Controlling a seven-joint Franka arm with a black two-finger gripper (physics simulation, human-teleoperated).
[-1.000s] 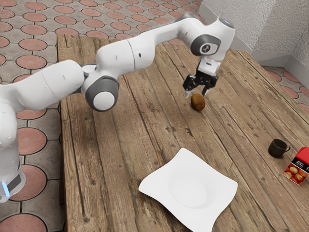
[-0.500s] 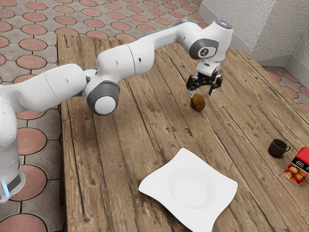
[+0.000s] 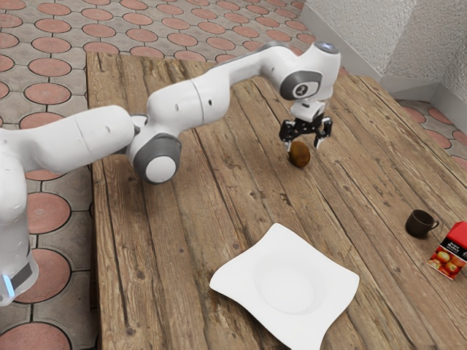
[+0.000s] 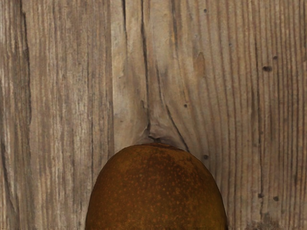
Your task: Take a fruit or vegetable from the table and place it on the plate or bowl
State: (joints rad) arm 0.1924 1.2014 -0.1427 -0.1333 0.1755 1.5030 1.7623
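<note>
1. Exterior view. Weathered plank table (image 3: 182,219) over a floor of red tiles, pale walls at the far corner. The gripper (image 3: 302,141) points straight down with its fingers spread, nothing pinched, and I make out no contact.
2. The brown kiwi (image 3: 298,154) lies on the boards directly beneath the gap between the fingers, close under the tips. A white wavy plate (image 3: 241,281) sits well apart from the fingers, on the camera's side. A dark cup (image 3: 420,222) and a red carton (image 3: 450,251) stand farther off again.
3. Wrist view. The kiwi (image 4: 156,189) bulks just under the hand, roughly centred, with bare grain and a knot beyond it.
4. Handling, as I judge it: light, rounded, apt to roll, with a slightly yielding skin. Best taken across its narrow waist at mid-height, with gentle pressure.
</note>
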